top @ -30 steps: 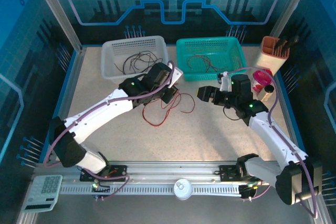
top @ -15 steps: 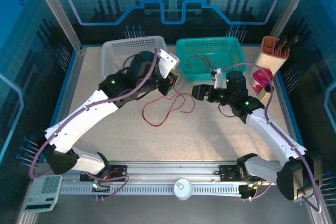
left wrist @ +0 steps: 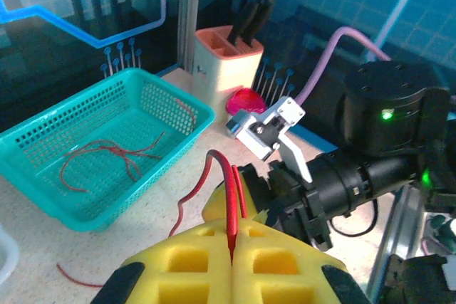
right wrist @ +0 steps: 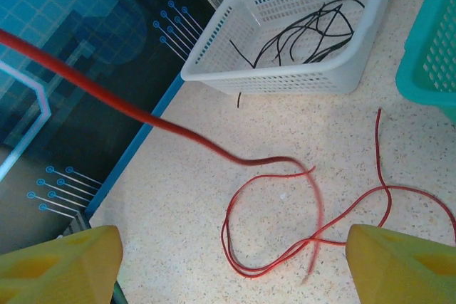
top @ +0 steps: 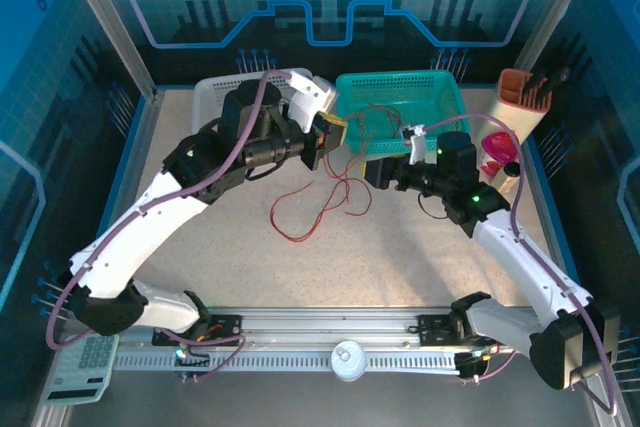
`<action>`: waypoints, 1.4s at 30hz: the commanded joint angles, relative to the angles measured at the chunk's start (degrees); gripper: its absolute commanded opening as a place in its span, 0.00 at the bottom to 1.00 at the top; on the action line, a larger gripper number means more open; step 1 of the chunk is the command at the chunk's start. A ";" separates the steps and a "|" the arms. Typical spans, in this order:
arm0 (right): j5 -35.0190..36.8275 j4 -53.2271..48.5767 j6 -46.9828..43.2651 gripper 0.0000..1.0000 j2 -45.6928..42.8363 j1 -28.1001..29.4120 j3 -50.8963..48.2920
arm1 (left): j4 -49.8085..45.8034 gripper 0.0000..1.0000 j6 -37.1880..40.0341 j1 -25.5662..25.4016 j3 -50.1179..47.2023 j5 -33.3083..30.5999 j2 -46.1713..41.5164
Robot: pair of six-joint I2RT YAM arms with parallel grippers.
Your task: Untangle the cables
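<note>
The left arm is lifted high and bent, its hand clenched on a red cable. The right arm reaches sideways toward it, its hand released. The cable's loops lie on the bench below both hands.

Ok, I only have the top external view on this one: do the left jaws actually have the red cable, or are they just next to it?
Observer: They have it. The left jaws are shut, and the red cable is pinched between their yellow pads.
Operator: And the right jaws?
Observer: Wide open; neither of their pads touches any cable.
Operator: The left arm covers most of the white basket for me.
Observer: Black cables lie loosely tangled inside the white basket.
</note>
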 commanded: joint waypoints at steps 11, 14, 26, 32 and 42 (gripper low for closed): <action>2.44 3.17 -3.92 0.83 2.40 2.04 7.75 | 3.66 0.00 -5.32 -0.02 4.87 6.86 0.10; 3.15 3.97 -3.75 0.83 3.84 2.69 9.62 | 3.93 0.00 -5.87 -0.03 4.74 7.23 0.25; 1.70 7.76 0.03 0.07 8.33 1.22 16.49 | 6.27 0.00 -6.38 0.16 -2.36 4.05 -0.01; 0.78 8.05 2.84 0.00 8.69 -0.88 18.43 | 12.46 0.11 -9.12 3.47 -12.26 -0.97 -1.72; 4.08 4.17 6.88 0.00 14.78 -3.18 27.72 | 18.44 0.83 -12.02 8.74 -20.00 -2.83 -2.78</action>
